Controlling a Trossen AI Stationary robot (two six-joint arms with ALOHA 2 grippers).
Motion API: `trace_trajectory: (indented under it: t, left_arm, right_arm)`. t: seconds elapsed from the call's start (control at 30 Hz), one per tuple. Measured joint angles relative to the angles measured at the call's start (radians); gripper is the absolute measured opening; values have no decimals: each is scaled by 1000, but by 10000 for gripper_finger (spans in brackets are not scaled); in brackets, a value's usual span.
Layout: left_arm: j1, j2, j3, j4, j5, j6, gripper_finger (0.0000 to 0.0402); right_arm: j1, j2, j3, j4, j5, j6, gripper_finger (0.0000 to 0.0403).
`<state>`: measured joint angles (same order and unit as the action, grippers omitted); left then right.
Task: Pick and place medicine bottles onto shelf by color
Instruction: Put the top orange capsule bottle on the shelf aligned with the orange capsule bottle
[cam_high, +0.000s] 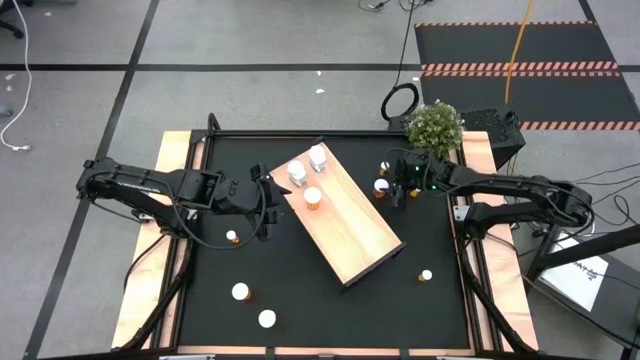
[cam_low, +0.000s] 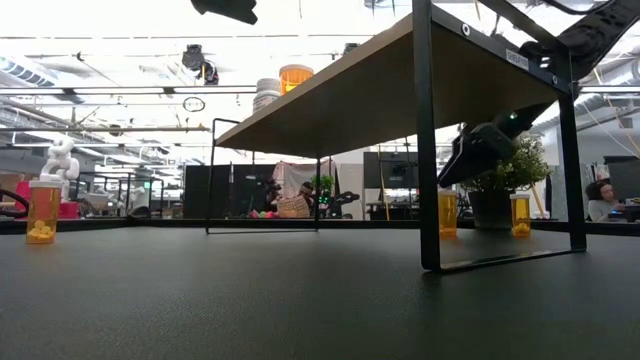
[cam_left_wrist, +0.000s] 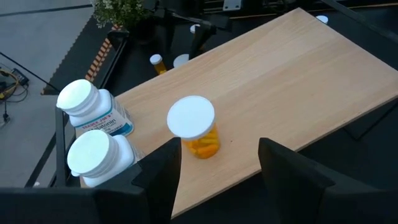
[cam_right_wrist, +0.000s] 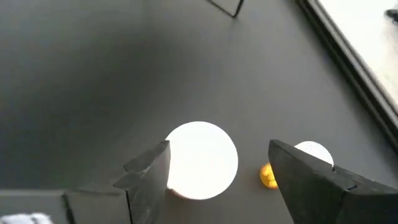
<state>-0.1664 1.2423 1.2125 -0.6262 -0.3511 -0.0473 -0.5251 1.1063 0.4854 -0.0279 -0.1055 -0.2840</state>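
The light-wood rectangular shelf board (cam_high: 345, 222) on its black metal frame sat diagonally mid-surface on the black surface (cam_high: 320, 300). On its far end stood two all-white bottles w/ white caps (cam_high: 308, 165) and one orange-bodied bottle w/ white cap (cam_high: 313, 198) just beside them.

Left hand (cam_high: 268, 205) hung at the shelf's left edge, near that orange bottle; fingers spread, nothing between them, bottle standing free on the board in the left wrist view (cam_left_wrist: 194, 127). Judged: this hand looked done w/ a placement, or was waiting.

Right hand (cam_high: 400, 188) was over the surface betw. the shelf and the small potted green plant (cam_high: 435, 127), directly above a white-capped orange bottle (cam_high: 381, 187). In the right wrist view the cap (cam_right_wrist: 200, 160) lay betw. the spread fingers (cam_right_wrist: 149, 171), not pinched; a second small orange bottle (cam_right_wrist: 311, 155) stood just beside. Judged: step in hand = pick approach on that bottle.

Next move, prob.: lower so fingers straddle the body below the cap, close w/o nudging the neighbour, lift, carry to the orange one on the shelf.

Other bottles remained on the surface: three near the front left (cam_high: 241, 291), one tiny at front right (cam_high: 426, 274).
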Motion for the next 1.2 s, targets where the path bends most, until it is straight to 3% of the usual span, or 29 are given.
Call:
trace_trajectory:
  t: [0.47, 1.2]
  left_arm:
    - [0, 0, 0, 2, 0, -16, 214]
    - [0, 0, 0, 2, 1, -18, 214]
  right_arm:
    - [1, 85, 4, 59, -5, 3, 267]
    - [2, 78, 3, 33, -27, 21, 258]
